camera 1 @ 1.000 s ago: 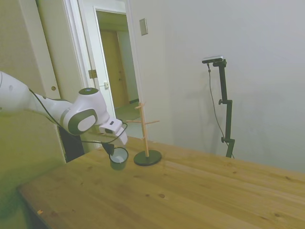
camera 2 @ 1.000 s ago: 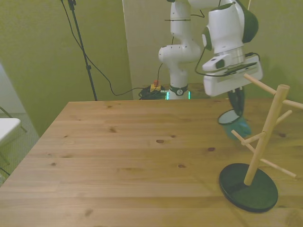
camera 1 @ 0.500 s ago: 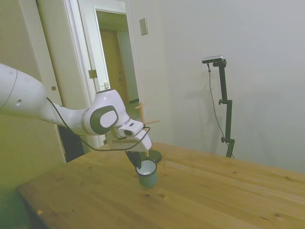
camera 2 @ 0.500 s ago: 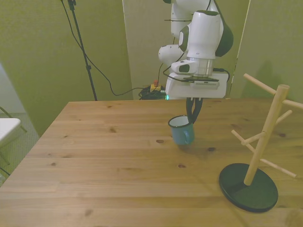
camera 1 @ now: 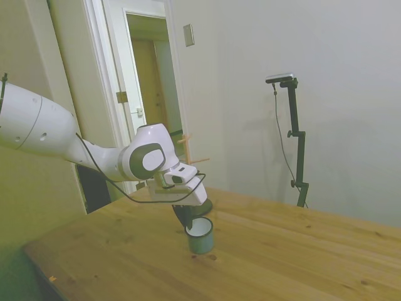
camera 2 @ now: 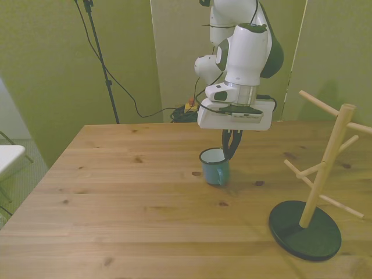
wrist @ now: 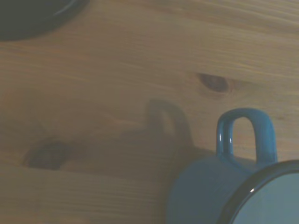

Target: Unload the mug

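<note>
The hand [camera 2: 227,152] stays clamped on the rim of the mug [camera 2: 214,167] — a second ago it hung by the peg rack [camera 2: 317,180]; now it sits low over mid-table [camera 2: 116,192], upright, touching or nearly so. Judged: off the rack, only release remains.

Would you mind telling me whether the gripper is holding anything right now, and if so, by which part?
Yes: the gripper holds the mug by its rim, on the side toward the robot, the fingers reaching down over the rim's edge.
</note>
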